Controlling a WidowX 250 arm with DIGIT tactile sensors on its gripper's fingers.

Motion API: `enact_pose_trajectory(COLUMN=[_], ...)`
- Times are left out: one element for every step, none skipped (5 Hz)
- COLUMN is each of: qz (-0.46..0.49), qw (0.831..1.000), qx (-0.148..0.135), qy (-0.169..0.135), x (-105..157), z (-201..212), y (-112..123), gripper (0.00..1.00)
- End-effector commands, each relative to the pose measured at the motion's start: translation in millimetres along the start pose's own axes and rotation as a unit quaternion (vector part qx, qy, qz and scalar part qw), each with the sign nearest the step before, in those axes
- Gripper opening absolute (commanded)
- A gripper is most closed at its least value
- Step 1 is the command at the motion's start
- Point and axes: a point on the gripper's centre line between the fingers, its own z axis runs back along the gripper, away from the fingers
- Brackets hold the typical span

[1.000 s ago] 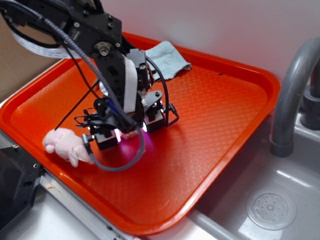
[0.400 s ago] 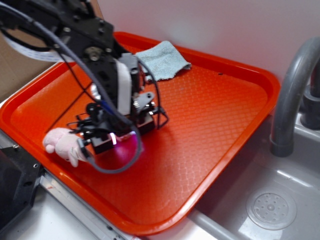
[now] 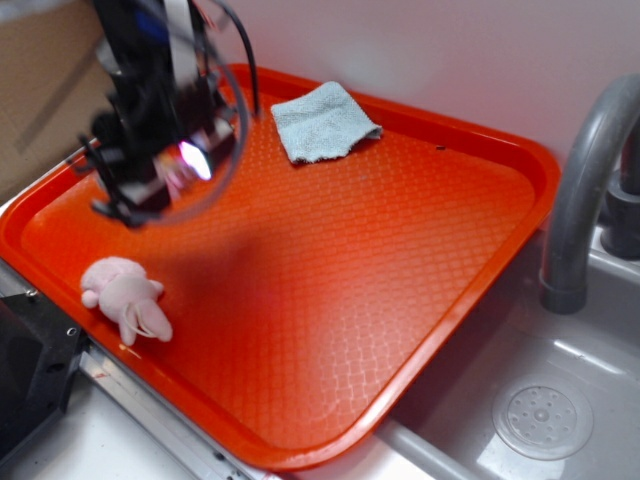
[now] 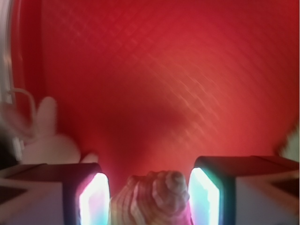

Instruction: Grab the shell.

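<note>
Exterior view: the gripper (image 3: 160, 165) has gone up and toward 10 o'clock off the tray (image 3: 420, 260), so the pink plush toy (image 3: 125, 297) is uncovered now. It's blurry there, shell hidden. Wrist view shows the shell (image 4: 157, 199) pinched between the jaws, bottom cut off, rounded end up.

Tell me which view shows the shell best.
The wrist view: the shell fills the gap between the pincer fingers, its ribbed whorls clear. In the exterior view the blurred, lifted pincer hides it; no shell can be made out there.
</note>
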Motion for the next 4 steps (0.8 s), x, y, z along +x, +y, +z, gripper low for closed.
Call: enact_pose_trajectory(qz=[0.247,0.364,0.478,0.55], qw=[0.968,0.927,0.874,0.826], qx=[-0.02,-0.052,-0.024,-0.021], qy=[-0.034,-0.067,-0.087,-0.12], x=[-42.5,-52.3,-50.1,-40.1], z=[76.9,99.3,114.2,108.4], y=[-9.1,-10.9,-9.1,-2.4], gripper=[0.0,0.0,0.0,0.0])
